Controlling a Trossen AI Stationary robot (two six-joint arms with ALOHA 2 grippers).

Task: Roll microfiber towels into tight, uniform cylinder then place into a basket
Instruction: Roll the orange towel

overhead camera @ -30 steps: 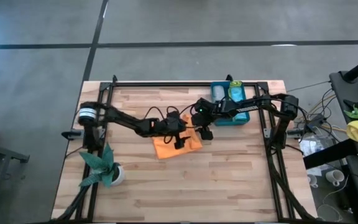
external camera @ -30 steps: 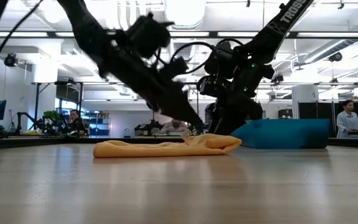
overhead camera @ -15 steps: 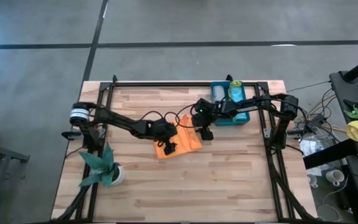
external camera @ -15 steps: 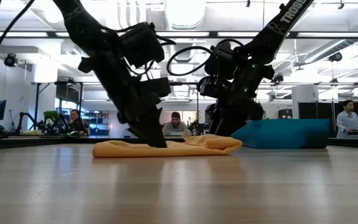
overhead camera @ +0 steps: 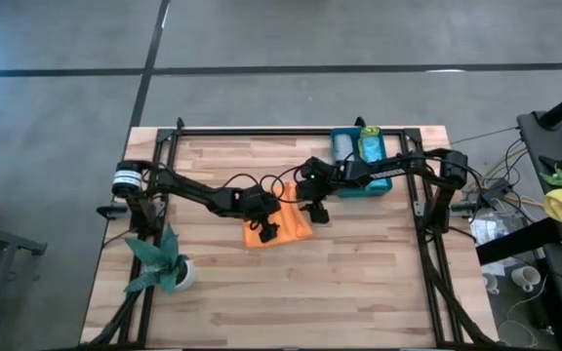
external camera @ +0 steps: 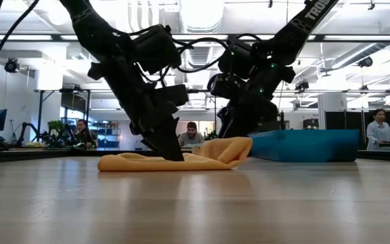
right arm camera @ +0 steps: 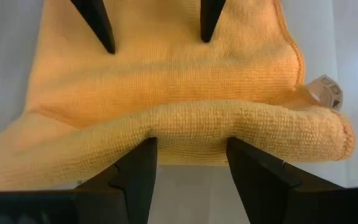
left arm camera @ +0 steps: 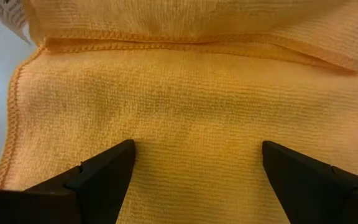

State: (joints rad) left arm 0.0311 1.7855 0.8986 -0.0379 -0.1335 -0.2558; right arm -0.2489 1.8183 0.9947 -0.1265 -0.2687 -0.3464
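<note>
Since a second ago, the folded edge of the orange towel (overhead camera: 279, 225) is being lifted off the table and drawn over toward the left arm, and the cloth is looking narrower from above. That raised fold is being clenched between the fingers of the right gripper (right arm camera: 190, 163), while the flat part is being pinned by the left gripper (left arm camera: 194, 171), whose spread fingertips are being pressed onto the cloth without grasping it. Rolling is judged to be only beginning. Next, the fold is probably to be carried further over and tucked tight. Two rolled towels are already being held in the basket (overhead camera: 381, 185) behind
</note>
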